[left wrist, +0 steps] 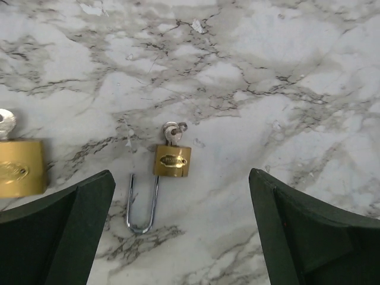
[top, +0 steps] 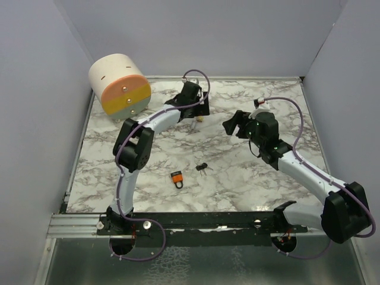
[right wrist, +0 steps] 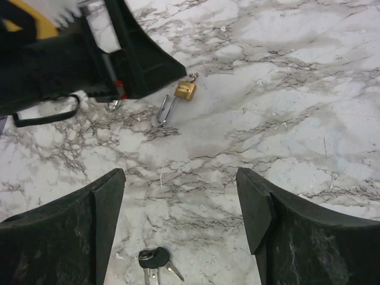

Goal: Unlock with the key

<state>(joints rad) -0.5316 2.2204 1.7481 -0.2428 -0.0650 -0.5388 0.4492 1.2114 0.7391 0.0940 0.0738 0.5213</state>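
A small brass padlock (left wrist: 173, 160) lies on the marble table, below and between my left gripper's (left wrist: 181, 237) open fingers. A silver key (left wrist: 173, 132) sits in its keyhole. Its shackle (left wrist: 142, 205) is swung out, with one leg free beside the body. The padlock also shows in the right wrist view (right wrist: 184, 90) and faintly from above (top: 199, 119). My left gripper (top: 193, 105) hovers over it, empty. My right gripper (right wrist: 181, 219) is open and empty, to the right (top: 233, 124).
A larger brass padlock (left wrist: 21, 168) lies at the left edge of the left wrist view. A black-headed key bunch (top: 203, 167) and an orange padlock (top: 176, 178) lie mid-table. A cream, orange and yellow cylinder (top: 120, 85) stands at the back left. Grey walls surround the table.
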